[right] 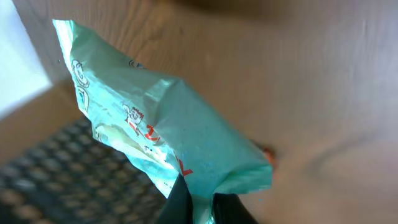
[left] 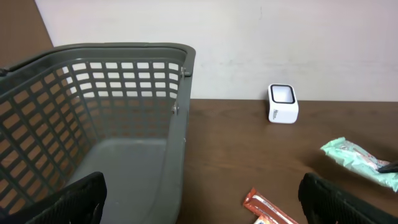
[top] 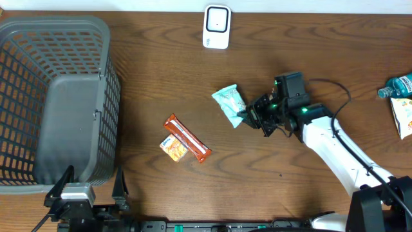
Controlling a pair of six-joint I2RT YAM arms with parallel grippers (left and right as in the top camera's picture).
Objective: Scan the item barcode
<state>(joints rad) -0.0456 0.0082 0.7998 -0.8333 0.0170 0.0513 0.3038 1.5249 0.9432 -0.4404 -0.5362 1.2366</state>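
Black fingers of the left tool [top: 90,183] stood spread wide and released at the lower left of the overhead frame, holding nothing, right at the near end of the grey mesh basket [top: 38,64]. In the left wrist view the basket's slotted wall [left: 124,53] filled the left half of the frame.

On the wooden worktop [top: 148,84], lower centre in the overhead view, an orange-red bar [top: 188,138] lay diagonally, with a small orange packet [top: 174,149] touching its lower left side.

Right of centre, the right tool [top: 248,116] was clenched on the lower right end of the mint-green packet [top: 228,103], the task's item. The right wrist view showed the crinkled packet [right: 168,143], with red print on it, pinched between the two dark fingertips [right: 180,202] at the bottom edge. The packet hung above the wood. No barcode could be made out on the faces in view.

At the far right edge lay a blue bottle [top: 399,86] and, just below it, a pale snack bag [top: 404,116].

Farthest away, at the top centre, stood the white scanner [top: 217,27], well apart from the packet.
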